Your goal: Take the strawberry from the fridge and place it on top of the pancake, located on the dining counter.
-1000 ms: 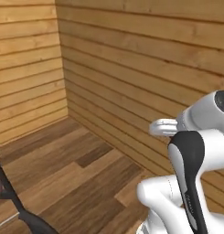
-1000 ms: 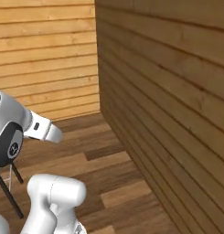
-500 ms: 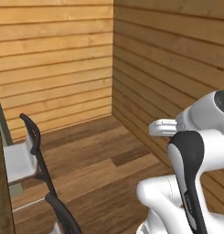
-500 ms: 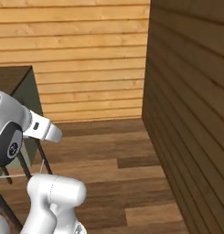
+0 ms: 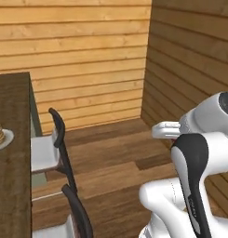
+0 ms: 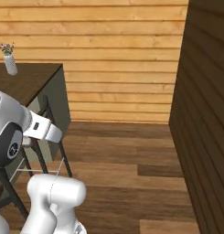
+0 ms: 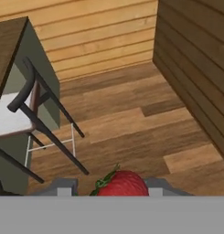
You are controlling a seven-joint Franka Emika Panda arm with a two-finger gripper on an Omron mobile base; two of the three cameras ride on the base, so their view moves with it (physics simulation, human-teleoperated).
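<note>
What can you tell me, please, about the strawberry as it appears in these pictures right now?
The strawberry shows at the bottom middle of the hand view, with only its upper part visible above the grey band. It is bright red, rounded and glossy, and a few dark green leaves stick out at its upper left. It sits between the two grey fingertips of the tool, which stand close on either side, so it looks held. Behind it lies the wooden floor, well clear of it.
</note>
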